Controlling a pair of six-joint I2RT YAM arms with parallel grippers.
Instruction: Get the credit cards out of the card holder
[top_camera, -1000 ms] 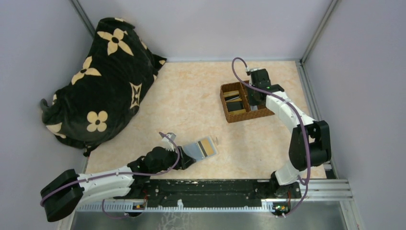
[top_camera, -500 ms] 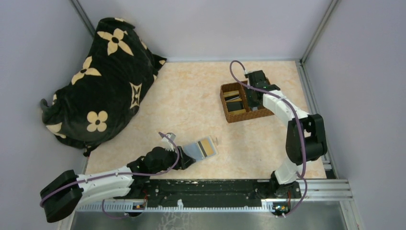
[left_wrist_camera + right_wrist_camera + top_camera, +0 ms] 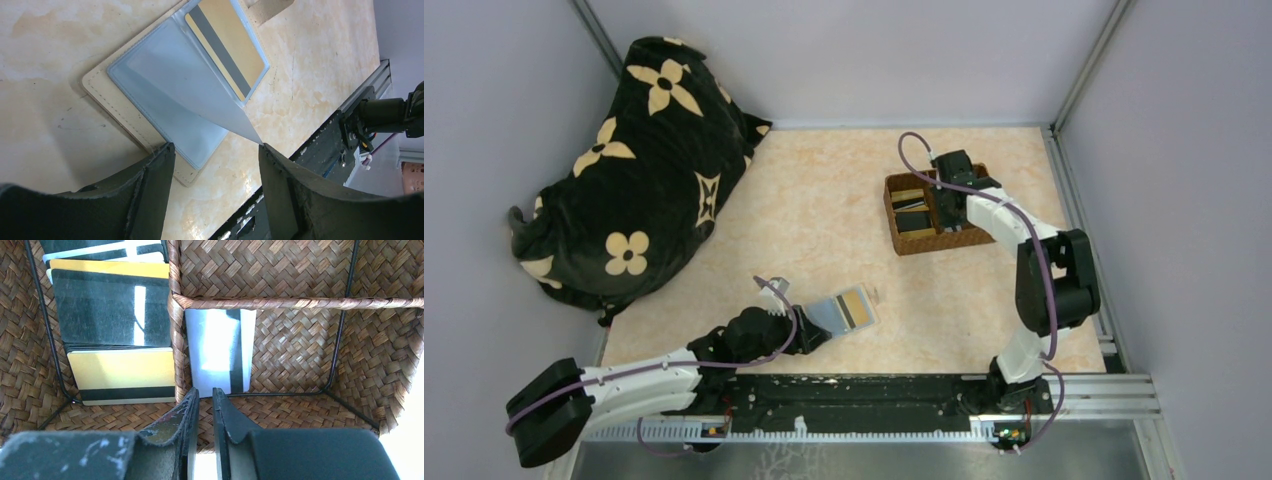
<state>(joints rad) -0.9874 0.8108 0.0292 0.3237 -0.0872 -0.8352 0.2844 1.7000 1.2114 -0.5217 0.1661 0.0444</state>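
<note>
Left hand (image 3: pixel 216 148), lower centre of the overhead view: jaws wide apart, holding nothing, flanking the near corner of the holder (image 3: pixel 150 115). Holder lies open on the bench (image 3: pixel 824 215), pale blue inside up, cream edge showing. Its clear flap (image 3: pixel 210 100) stands raised, tip close to one finger; contact cannot be told. Gold card (image 3: pixel 227 45), dark stripe up, sits in the holder's far pocket.

Right hand (image 3: pixel 204 391), upper right of the overhead view, over the tray (image 3: pixel 280 303): jaws a narrow slit apart, nothing seen between them. Grey card (image 3: pixel 220 352) lies in the compartment just ahead of the fingertips; black and gold cards (image 3: pixel 112 330) fill the neighbouring one.

Bench surface is peach with a marble pattern. Pale lilac walls (image 3: pixel 874 50) enclose it, with metal posts (image 3: pixel 1089 62) in the corners. Black flower-print blanket (image 3: pixel 634 160) is heaped at upper left. Black rail (image 3: pixel 854 395) runs along the lower edge.
</note>
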